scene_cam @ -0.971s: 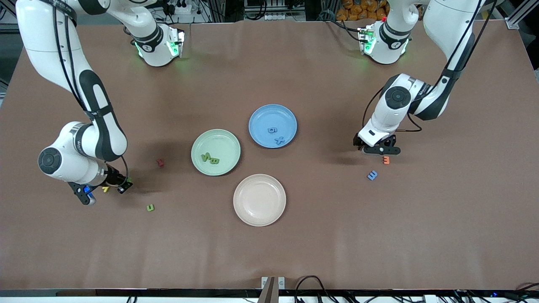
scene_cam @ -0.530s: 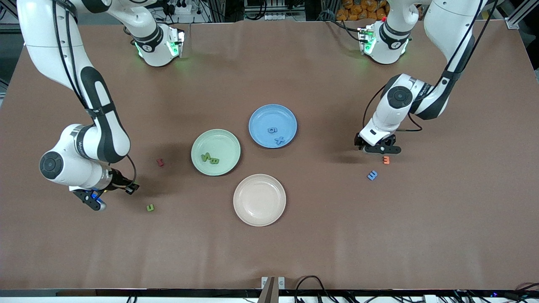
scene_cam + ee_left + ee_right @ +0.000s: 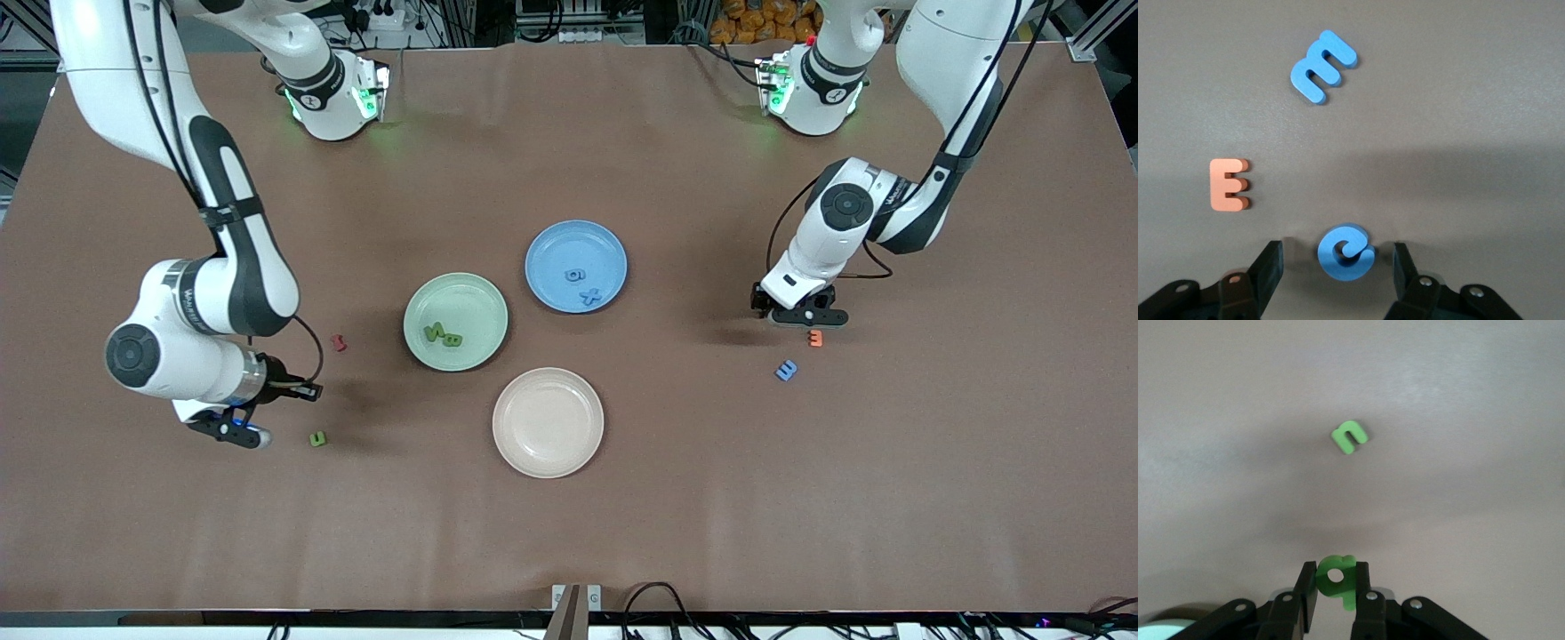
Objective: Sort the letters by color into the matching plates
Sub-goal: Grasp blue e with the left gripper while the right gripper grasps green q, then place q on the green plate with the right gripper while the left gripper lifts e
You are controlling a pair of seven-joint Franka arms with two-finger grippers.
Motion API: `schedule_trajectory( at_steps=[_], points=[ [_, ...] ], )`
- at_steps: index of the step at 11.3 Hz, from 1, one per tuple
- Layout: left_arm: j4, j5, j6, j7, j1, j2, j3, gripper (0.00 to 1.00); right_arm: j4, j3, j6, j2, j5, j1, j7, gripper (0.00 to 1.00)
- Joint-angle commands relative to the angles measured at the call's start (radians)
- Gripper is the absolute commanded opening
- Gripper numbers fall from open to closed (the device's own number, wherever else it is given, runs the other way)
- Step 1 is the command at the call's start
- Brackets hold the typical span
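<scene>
The right gripper is clamped on a small green letter with a round hole, its stem running along the fingers, and hangs over the brown table toward the right arm's end. Below it on the table lies a second green letter, a small arch shape; in the front view this piece sits just beside the gripper, and a red letter lies a little farther from the front camera. Toward the table's middle from there stand the mint green plate holding two green letters, the blue plate holding two blue letters, and a beige-white plate nearest the front camera. The left gripper is low over the table toward the left arm's end, its jaws apart on either side of a blue curled letter, not touching it; the letter lies flat. Near it lie an orange E and a blue m-shaped letter, also flat, the blue one farther from the fingers. Cables and equipment line the table's edge by the arm bases.
</scene>
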Motion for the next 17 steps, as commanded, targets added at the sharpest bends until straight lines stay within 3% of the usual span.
schedule_trajectory(
  at_steps=[1, 4, 7, 17],
  points=[
    [-0.007, 0.029, 0.023, 0.008, 0.021, -0.005, -0.006, 0.63, 0.011, 0.003, -0.017, -0.009, -0.044, 0.068, -0.018, 0.12],
    [-0.007, 0.029, 0.023, 0.008, 0.028, -0.005, -0.008, 0.37, 0.013, 0.003, -0.017, -0.007, -0.046, 0.146, -0.016, 0.12],
    [-0.003, 0.027, 0.023, 0.005, 0.028, -0.002, -0.008, 0.00, 0.011, 0.003, -0.018, -0.001, -0.046, 0.224, -0.012, 0.12],
    [0.039, 0.011, 0.012, -0.076, -0.022, -0.006, -0.014, 0.00, 0.004, 0.014, -0.063, 0.046, -0.073, 0.369, -0.004, 0.12]
  ],
)
